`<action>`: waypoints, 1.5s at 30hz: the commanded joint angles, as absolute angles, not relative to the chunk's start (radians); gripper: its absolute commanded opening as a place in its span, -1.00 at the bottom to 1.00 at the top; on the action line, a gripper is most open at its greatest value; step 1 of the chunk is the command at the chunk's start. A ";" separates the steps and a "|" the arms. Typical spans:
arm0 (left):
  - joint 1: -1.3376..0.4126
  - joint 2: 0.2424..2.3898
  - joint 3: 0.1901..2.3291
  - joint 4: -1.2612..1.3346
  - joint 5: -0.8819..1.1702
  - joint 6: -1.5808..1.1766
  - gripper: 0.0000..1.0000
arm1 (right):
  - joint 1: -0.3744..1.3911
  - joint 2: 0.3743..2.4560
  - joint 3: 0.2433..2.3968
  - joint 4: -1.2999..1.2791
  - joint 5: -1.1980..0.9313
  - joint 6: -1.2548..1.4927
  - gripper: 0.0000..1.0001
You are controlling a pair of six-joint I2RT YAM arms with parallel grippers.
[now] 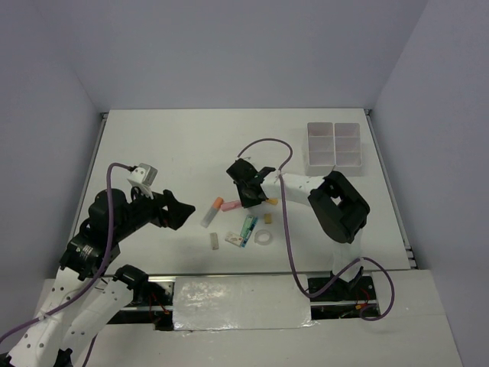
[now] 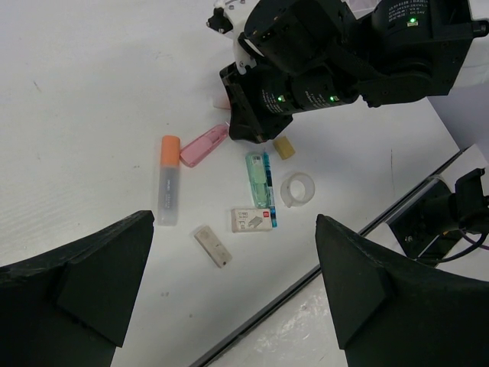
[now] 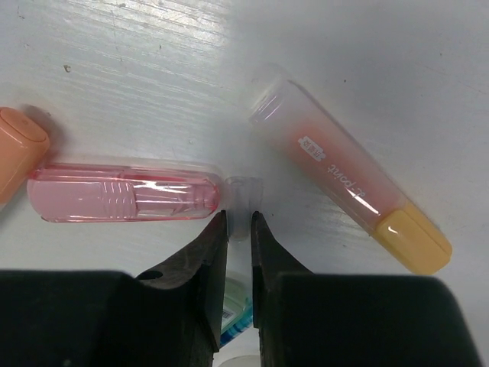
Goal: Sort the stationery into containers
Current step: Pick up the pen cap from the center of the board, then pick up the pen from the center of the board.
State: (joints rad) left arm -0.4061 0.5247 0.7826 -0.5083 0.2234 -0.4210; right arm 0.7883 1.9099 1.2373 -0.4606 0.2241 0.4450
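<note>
My right gripper [image 3: 238, 222] is down on the table among the stationery, jaws almost closed on a small clear plastic piece [image 3: 244, 191]. This piece lies between a pink marker [image 3: 122, 191] and a pink-yellow marker [image 3: 336, 176]. In the top view the right gripper [image 1: 248, 195] is left of the containers [image 1: 335, 147], the white trays at the far right. My left gripper [image 2: 233, 306] is open and empty, hovering near the orange-capped marker [image 2: 167, 191], white eraser [image 2: 212, 245], boxed eraser [image 2: 254, 219], green packet [image 2: 260, 177], tape ring [image 2: 298, 188] and yellow eraser [image 2: 284, 147].
The table's near edge with a metal rail [image 2: 306, 279] runs just below the items. The right arm's elbow [image 1: 340, 206] stands between the stationery and the trays. A purple cable [image 1: 286, 222] loops over the table beside the tape ring.
</note>
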 commanded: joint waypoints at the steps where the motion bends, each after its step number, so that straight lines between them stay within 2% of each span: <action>1: -0.400 0.517 0.781 -0.468 0.245 -0.410 0.99 | 0.778 1.945 1.246 -0.471 0.251 0.448 -1.00; 6: -0.400 0.517 0.782 -0.469 0.241 -0.410 0.99 | 0.772 1.853 1.232 -0.450 0.278 0.449 -1.00; 15: -0.411 0.632 0.814 -0.489 0.183 -0.431 0.99 | 0.769 1.450 1.109 -0.379 0.360 0.492 -1.00; 17: -0.465 0.663 0.808 -0.468 0.167 -0.459 0.99 | 0.769 1.336 1.054 -0.368 0.394 0.514 -1.00; 20: -0.664 0.756 0.801 -0.402 0.082 -0.524 0.99 | 0.769 1.183 0.988 -0.385 0.464 0.541 -1.00; 23: -0.992 0.937 0.860 -0.393 -0.276 -0.574 0.99 | 0.759 0.999 0.924 -0.420 0.511 0.548 -1.00; 24: -1.085 1.053 0.886 -0.425 -0.320 -0.586 0.99 | 0.755 0.974 0.922 -0.454 0.514 0.545 -1.00; 25: -1.107 1.109 0.934 -0.439 -0.351 -0.592 0.99 | 0.750 0.956 0.925 -0.489 0.518 0.545 -1.00; 28: -1.135 1.305 0.994 -0.439 -0.367 -0.581 0.95 | 0.746 0.882 0.936 -0.575 0.551 0.545 -1.00; 32: -1.157 1.536 1.080 -0.445 -0.360 -0.568 0.70 | 0.739 0.759 0.933 -0.641 0.583 0.531 -1.00; 34: -1.161 1.590 1.124 -0.456 -0.377 -0.566 0.58 | 0.739 0.724 0.936 -0.656 0.580 0.525 -1.00; 39: -1.160 1.700 1.175 -0.443 -0.356 -0.538 0.56 | 0.739 0.695 0.934 -0.689 0.578 0.500 -1.00; 45: -1.160 1.781 1.193 -0.436 -0.319 -0.564 0.41 | 0.741 0.681 0.910 -0.681 0.581 0.492 -1.00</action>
